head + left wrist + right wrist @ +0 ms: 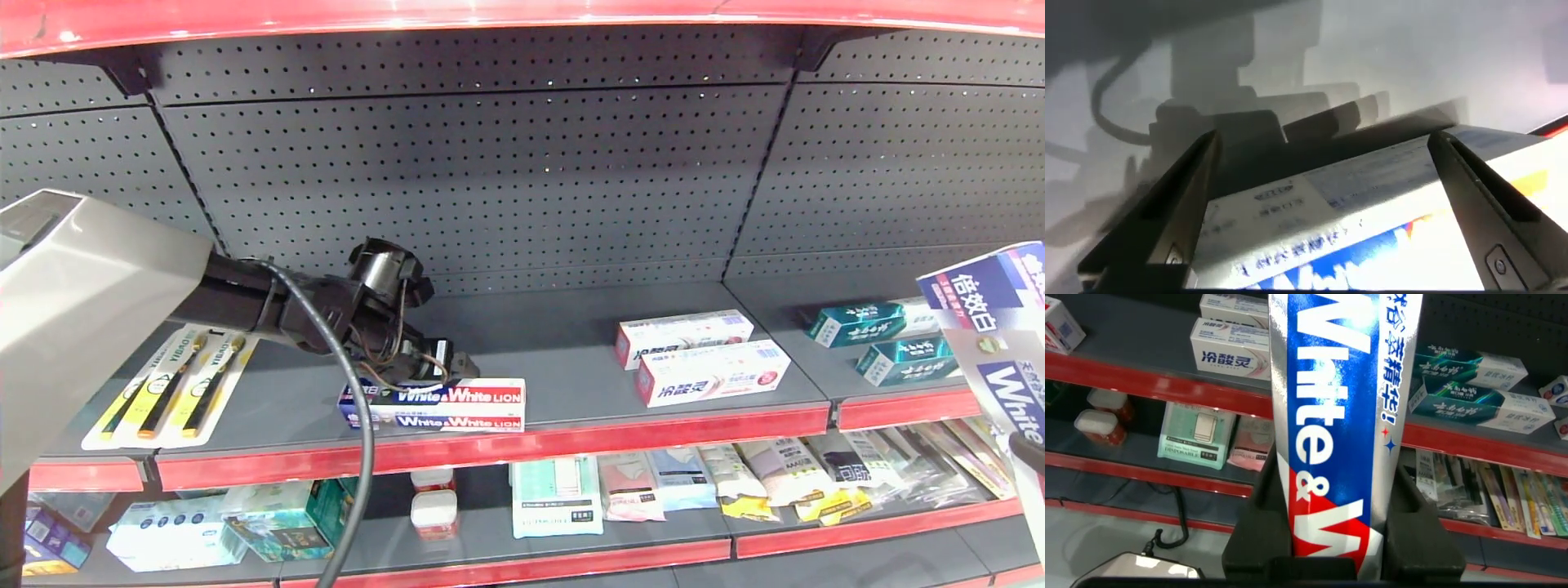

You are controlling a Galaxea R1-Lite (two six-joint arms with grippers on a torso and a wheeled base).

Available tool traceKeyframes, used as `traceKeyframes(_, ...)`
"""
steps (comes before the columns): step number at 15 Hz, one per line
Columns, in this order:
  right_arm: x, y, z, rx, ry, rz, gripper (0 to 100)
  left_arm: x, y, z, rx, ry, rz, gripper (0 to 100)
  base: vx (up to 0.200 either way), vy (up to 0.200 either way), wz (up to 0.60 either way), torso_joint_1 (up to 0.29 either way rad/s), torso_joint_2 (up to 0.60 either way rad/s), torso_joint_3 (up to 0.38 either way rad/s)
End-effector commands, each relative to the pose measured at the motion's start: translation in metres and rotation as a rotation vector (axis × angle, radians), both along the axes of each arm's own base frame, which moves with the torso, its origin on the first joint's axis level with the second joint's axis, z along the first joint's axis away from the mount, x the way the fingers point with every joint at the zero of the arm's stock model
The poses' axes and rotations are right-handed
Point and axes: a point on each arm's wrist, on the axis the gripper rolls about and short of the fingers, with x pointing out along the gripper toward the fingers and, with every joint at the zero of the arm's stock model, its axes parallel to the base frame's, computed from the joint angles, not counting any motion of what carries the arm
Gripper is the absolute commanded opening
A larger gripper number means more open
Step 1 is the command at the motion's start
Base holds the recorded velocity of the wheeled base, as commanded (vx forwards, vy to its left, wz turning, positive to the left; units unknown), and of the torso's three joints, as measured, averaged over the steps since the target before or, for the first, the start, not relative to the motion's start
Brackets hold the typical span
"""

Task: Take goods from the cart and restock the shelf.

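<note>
The left gripper [441, 363] sat at the front of the shelf [571, 343], left of centre, open over the top box [445, 395] of a two-high stack. In the left wrist view the fingers stood apart over that box. The top box lay flat on the lower box [437, 422], and both had their long axes running left to right along the shelf's front edge.

The right gripper [1331, 506] was at the far right, near the camera and off the shelf. It was grasping a spare box [1000, 343] of the same kind by one end, with the box's long axis pointing out from the gripper.

The stack lay well to the left of the spare box, with the white boxes [702, 359] between them, so the left arm was much the nearer to it. By my reckoning the spare box would need turning flat, with its length along the shelf edge, before it could join the stack, and the left gripper would have to clear first.
</note>
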Motion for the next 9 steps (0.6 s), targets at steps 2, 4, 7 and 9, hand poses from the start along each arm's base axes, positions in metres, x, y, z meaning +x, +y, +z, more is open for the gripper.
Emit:
traceKeyframes(2, 0.0001, 0.0001, 0.0000, -0.001, 0.000, 0.002, 0, -0.0054, 0.0047, -0.0015, 0.008, 0.015, 0.006, 100, 0.000, 0.000, 0.00, 0.000, 0.00, 0.000)
traceKeyframes(4, 0.0001, 0.0000, 0.0000, 0.001, 0.000, 0.000, 0, -0.0080, 0.0057, -0.0024, 0.011, 0.021, 0.005, 100, 0.000, 0.000, 0.00, 0.000, 0.00, 0.000)
traceKeyframes(7, 0.0000, 0.0000, -0.0005, 0.001, 0.002, 0.002, 0, -0.0060, 0.0107, -0.0032, 0.013, 0.022, 0.014, 100, 0.000, 0.000, 0.00, 0.000, 0.00, 0.000)
traceKeyframes(9, 0.0003, 0.0000, -0.0006, 0.001, 0.003, 0.002, 0, -0.0052, 0.0117, -0.0037, 0.012, 0.020, 0.018, 100, 0.000, 0.000, 0.00, 0.000, 0.00, 0.000)
